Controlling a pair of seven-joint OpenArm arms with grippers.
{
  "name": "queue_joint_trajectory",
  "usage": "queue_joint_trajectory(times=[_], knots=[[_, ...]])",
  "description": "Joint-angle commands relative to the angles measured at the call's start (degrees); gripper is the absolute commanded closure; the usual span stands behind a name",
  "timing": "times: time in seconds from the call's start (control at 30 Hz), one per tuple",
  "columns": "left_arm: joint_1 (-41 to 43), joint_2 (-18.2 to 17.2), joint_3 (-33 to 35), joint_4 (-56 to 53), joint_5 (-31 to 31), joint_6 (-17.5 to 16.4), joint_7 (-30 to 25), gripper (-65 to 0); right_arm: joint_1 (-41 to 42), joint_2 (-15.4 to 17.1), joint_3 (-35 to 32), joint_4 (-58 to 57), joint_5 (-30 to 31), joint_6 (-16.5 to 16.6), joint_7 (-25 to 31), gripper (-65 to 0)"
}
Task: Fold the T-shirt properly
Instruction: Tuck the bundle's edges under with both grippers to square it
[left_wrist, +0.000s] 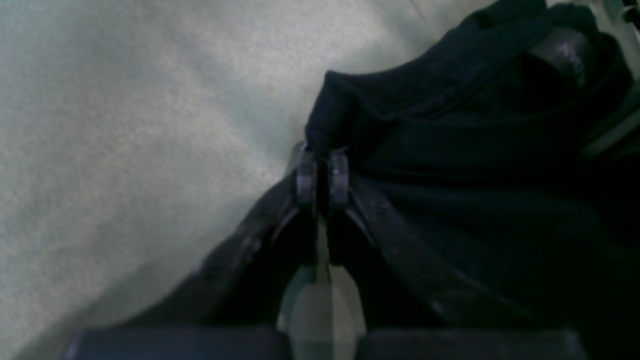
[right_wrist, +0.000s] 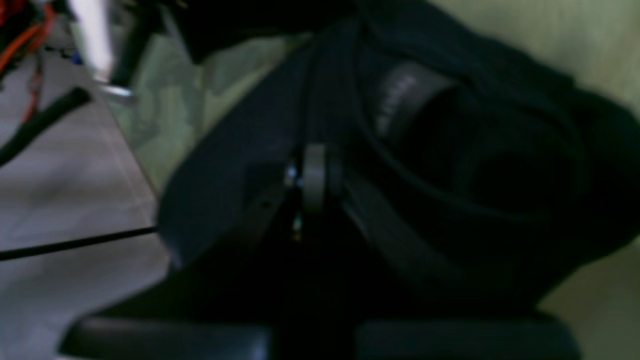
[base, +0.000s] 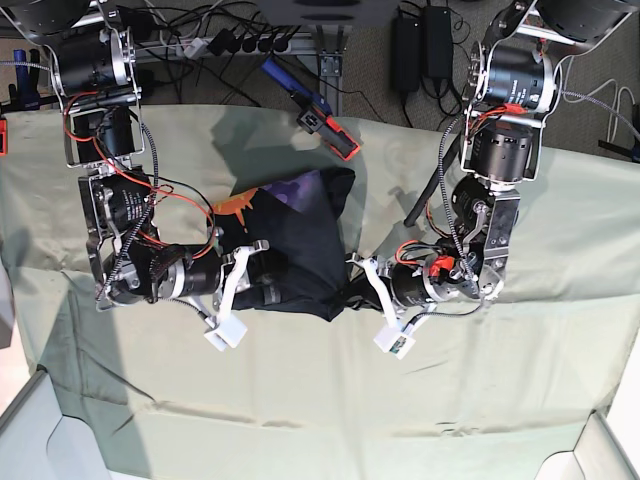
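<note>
Black T-shirt (base: 293, 250) bunched in a lump near the middle of the table (base: 520, 400), on the pale green cloth, a patch of orange and purple print showing at its far side. Left hand (left_wrist: 322, 172) clenched on a fold of fabric at the lump's right edge; right hand (right_wrist: 314, 175) clenched too, buried in cloth at the left edge, apparently pinching it, though blur hides the exact hold.

Likely step: spreading the garment flat before any fold. To do well: keep both pinches firm, lift just clear of the table, draw the hands apart left and right until the cloth goes taut, then lay it down evenly. Avoid catching the green cloth beneath. Beware uneven pull twisting the shirt.
</note>
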Motion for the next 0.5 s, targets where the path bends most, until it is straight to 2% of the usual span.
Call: queue_joint_trajectory(times=[0.0,0.2,0.23,0.3,0.37,0.47], knots=[[-1.6,0.1,-0.2,0.8,-0.7,-0.3,-1.2,0.0,1.3,0.5,0.3,-0.8,0.2,5.4,0.9,0.0],[-1.6,0.1,-0.2,0.8,-1.2,-0.3,-1.2,0.0,1.4,0.4,0.3,-8.6,0.2,5.4,6.2,0.0],[-1.6,0.0,-0.2,0.8,-1.7,-0.3,-1.2,-1.8,1.3,0.4,0.3,-8.8,0.2,5.4,6.2,0.0],[-1.6,-0.1,-0.2,0.8,-2.7,-0.3,-1.2,-15.1,1.4,0.5,0.3,-8.8,0.2,5.4,6.1,0.0],[-1.6,-0.2,-0.4,1.0,-4.4,-0.3,-0.7,-24.4,1.4,0.4,0.3,-8.8,0.2,5.4,6.2,0.0],[-1.6,-0.4,-1.8,3.7,-8.0,-0.3,3.7,-25.9,1.4,0.5,0.3,-8.8,0.2,5.4,6.2,0.0]])
